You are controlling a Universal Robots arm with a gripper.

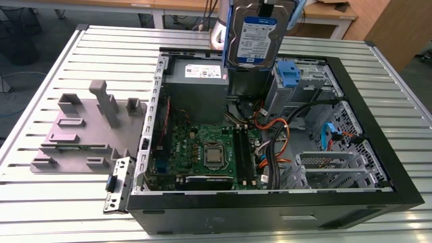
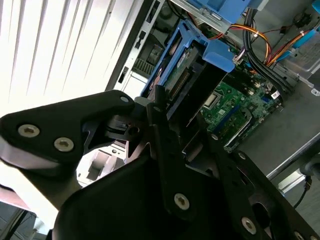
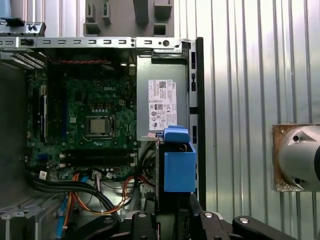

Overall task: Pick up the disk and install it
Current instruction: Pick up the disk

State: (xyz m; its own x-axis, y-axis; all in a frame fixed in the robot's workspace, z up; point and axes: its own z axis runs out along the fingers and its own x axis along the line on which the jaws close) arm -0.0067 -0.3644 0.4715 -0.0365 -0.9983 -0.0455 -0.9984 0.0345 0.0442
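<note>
The disk (image 1: 255,35), a silver drive with a white-and-blue label and blue rails, hangs upright in the air over the far side of the open computer case (image 1: 378,152). My gripper (image 1: 267,7) is shut on its upper edge. The disk sits above the grey power-supply box (image 1: 199,76) and beside the drive bay, where a bare blue bracket (image 1: 288,73) stands. In the second wrist view the black fingers (image 2: 159,112) clamp the disk (image 2: 177,75) by its blue carrier. In the first wrist view the carrier's blue end (image 3: 178,167) juts from the gripper (image 3: 172,215) over the case edge.
Inside the case lie the green motherboard (image 1: 202,147), orange and black cables (image 1: 280,126) and a metal drive cage (image 1: 334,167). A grey plastic fixture (image 1: 81,131) stands on the slatted table at the exterior view's left. A loose metal bracket (image 1: 118,185) lies by the case's near corner.
</note>
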